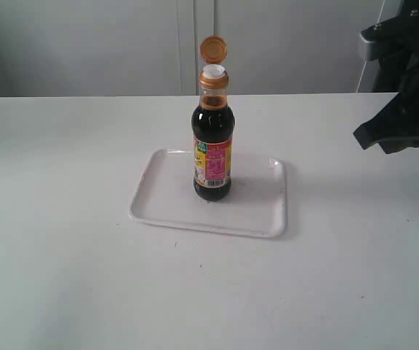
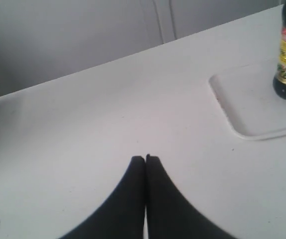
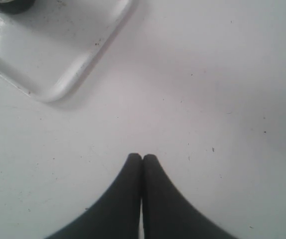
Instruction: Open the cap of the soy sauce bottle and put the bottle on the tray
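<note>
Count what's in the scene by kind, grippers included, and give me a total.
Trays: 1, the white tray.
Bottles: 1, the soy sauce bottle, upright on it, cap flipped open.
Grippers: 2, left gripper and right gripper, both shut and empty.
Total: 4.

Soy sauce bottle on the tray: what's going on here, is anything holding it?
Nothing is handling it right now. The soy sauce bottle stands upright on the tray, with its cap flipped open above the white spout. The left end effector and right end effector are both shut and empty, over the table beside the tray. The task looks done.
</note>
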### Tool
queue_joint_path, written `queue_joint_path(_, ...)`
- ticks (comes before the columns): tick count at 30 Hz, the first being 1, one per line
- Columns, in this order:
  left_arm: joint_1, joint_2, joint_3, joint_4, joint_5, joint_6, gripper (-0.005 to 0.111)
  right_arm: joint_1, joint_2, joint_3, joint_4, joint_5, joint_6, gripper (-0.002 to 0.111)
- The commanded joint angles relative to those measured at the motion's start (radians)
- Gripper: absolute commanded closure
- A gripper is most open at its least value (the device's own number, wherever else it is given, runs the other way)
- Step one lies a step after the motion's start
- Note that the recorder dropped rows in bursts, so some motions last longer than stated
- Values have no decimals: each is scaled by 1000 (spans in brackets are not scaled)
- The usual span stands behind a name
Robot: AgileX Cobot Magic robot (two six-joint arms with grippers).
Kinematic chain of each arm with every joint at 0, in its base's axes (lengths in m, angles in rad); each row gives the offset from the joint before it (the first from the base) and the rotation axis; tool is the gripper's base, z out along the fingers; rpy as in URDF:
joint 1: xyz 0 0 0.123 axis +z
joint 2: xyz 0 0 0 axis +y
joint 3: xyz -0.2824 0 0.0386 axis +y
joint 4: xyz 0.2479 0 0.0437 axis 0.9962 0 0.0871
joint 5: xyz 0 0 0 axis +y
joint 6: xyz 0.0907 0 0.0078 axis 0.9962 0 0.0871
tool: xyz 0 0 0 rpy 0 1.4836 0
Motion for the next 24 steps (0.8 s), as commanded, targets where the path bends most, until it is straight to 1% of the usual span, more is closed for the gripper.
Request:
queue_joint_path(1,87,-57,43,-48,-3,0,107,-6,-9,-7,-3,-3,-5,108)
queue_joint_path(6,171,-111,87,-55,-1,-35,107,-6,-9,-7,-3,-3,-5,108)
queue_joint_path(11,226,-141,124,-62,4,-58,107,-6,-9,-7,-3,-3,-5,108)
queue_joint_path(14,237,-155,144,-62,4,-64,107,-6,-9,-7,-3,-3,-5,108)
queue_joint_path(24,237,-199,229,-62,-5,-86,107,-6,-9,-7,-3,-3,-5,108)
